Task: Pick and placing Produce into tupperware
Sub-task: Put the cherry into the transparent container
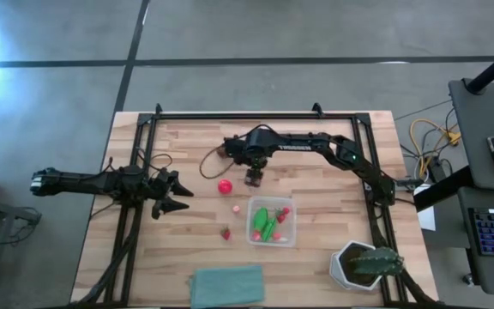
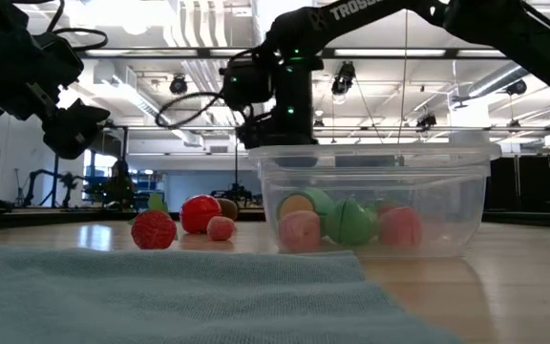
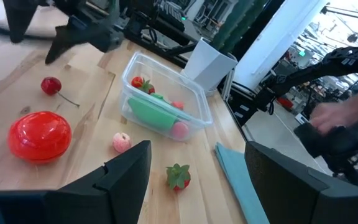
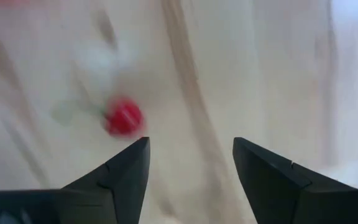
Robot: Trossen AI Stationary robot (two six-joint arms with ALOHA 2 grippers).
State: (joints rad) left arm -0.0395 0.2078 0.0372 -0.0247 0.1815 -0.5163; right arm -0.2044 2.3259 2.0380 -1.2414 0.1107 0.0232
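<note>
Spanning the concrete-floored room, the plank table point(image 1: 187, 240) lies under both empty, partly open claws point(image 1: 253, 178).

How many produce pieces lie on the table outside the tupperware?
5: red ball, pink piece and strawberry beside the tupperware, cherry below the right gripper, brown piece behind the red ball. More may be hidden.

The desk point(image 1: 316, 154) was light wood planking with visible grain, matt, edged by a black metal frame point(image 1: 230, 115). The tupperware point(image 3: 194, 102) was clear, glossy plastic, smooth-walled. The red ball point(image 3: 40, 135) was shiny moulded plastic showing bright highlights. The strawberry piece point(image 2: 154, 230) looked rough and dimpled. The teal cloth point(image 1: 227, 286) was soft matt fabric. The right gripper point(image 4: 188, 165) fingers were dark, matt plastic.
</note>
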